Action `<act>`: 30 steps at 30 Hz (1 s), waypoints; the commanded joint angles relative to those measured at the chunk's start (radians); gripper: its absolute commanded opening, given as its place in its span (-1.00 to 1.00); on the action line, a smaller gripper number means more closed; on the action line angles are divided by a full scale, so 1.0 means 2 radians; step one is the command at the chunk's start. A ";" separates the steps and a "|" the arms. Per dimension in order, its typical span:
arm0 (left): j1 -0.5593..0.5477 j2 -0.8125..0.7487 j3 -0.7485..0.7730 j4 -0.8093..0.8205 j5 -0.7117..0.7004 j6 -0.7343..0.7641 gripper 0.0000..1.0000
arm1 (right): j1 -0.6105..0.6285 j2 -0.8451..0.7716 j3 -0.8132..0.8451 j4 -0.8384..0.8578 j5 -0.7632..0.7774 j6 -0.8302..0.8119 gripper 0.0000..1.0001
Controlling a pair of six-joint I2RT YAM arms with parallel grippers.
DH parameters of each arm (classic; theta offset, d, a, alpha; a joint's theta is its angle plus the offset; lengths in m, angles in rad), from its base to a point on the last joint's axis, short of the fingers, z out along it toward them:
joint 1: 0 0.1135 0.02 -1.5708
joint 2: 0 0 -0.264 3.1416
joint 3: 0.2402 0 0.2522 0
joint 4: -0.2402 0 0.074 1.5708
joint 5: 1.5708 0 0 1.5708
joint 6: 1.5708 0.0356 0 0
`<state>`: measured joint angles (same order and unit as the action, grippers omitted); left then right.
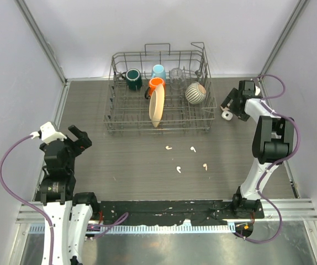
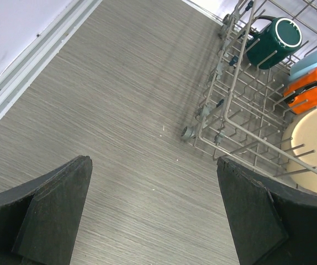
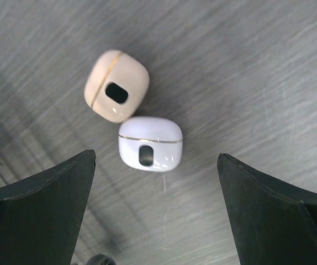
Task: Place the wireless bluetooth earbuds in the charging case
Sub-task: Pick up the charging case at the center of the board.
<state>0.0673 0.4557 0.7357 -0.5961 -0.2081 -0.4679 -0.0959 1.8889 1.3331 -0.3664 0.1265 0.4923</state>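
Several tiny white earbuds point(image 1: 178, 169) lie loose on the grey table in front of the dish rack in the top view. The white charging case point(image 3: 150, 143) lies shut on the table at the far right, also visible in the top view point(image 1: 226, 114). It touches a beige twin case point(image 3: 116, 85). My right gripper point(image 3: 156, 155) is open and hovers right over the white case, with its fingers apart on either side; in the top view it point(image 1: 230, 106) is just right of the rack. My left gripper point(image 2: 153, 160) is open and empty over bare table at the left point(image 1: 70, 137).
A wire dish rack point(image 1: 158, 118) stands at the back middle and holds a green mug point(image 1: 133, 79), an orange mug point(image 1: 156, 84), a blue cup, a glass, a striped bowl point(image 1: 195, 93) and a cream plate. The rack's corner point(image 2: 202, 135) lies ahead and to the right of the left gripper.
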 commanded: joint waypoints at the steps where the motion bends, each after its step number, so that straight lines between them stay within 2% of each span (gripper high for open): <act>1: 0.000 0.004 -0.002 0.018 0.009 0.001 0.99 | -0.002 0.012 0.045 0.023 0.010 -0.007 0.92; 7: 0.000 0.006 -0.001 0.020 0.009 0.001 0.99 | -0.002 0.027 0.041 0.024 -0.003 -0.003 0.89; 15: 0.001 0.006 -0.001 0.020 0.010 0.001 1.00 | -0.002 0.021 0.006 0.078 -0.056 -0.014 0.87; 27: 0.001 0.004 -0.002 0.020 0.009 0.001 0.99 | -0.002 0.017 -0.036 0.104 -0.057 -0.003 0.81; 30: 0.000 0.005 -0.002 0.020 0.009 0.001 1.00 | -0.002 0.009 -0.052 0.117 -0.083 0.005 0.77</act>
<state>0.0673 0.4625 0.7338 -0.5953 -0.2047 -0.4675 -0.0959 1.9438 1.2579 -0.1936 0.0143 0.4816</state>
